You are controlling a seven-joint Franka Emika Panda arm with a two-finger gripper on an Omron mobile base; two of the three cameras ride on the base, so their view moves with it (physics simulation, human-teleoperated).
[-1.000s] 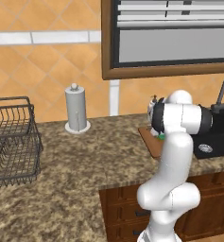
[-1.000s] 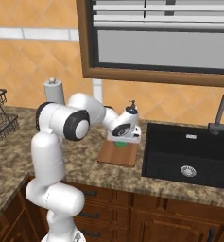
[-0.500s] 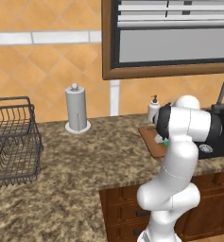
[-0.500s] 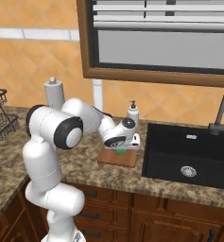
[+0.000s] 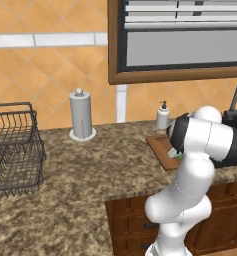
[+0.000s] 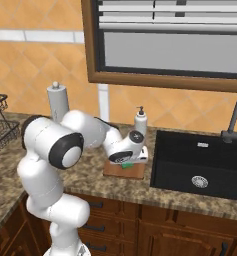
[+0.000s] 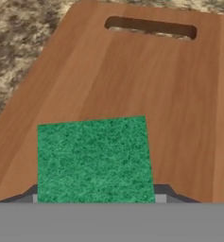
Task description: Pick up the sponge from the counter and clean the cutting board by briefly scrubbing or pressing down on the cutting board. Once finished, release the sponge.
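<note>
Pressing small flat green-topped rectangular sponge (image 7: 94, 158) onto flat reddish-brown wooden cutting board (image 7: 132, 85), scrub face up, because task wants board cleaned.
- Two-finger gripper (image 6: 131, 159): low over board, jaws clamped on sponge; fingertips hidden behind sponge in hand view.
- Sponge: on board's near portion, green edge visible under hand in right base view.
- Board: flat on speckled brown-and-tan granite counter (image 6: 97, 182), slot handle at far end, beside black sink (image 6: 197, 170).
- White soap dispenser (image 6: 140, 121): behind board, apart.
- Judgement: scrub underway, release pending.

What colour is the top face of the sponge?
Green, slightly speckled; the sponge shows best in the hand view.
</note>
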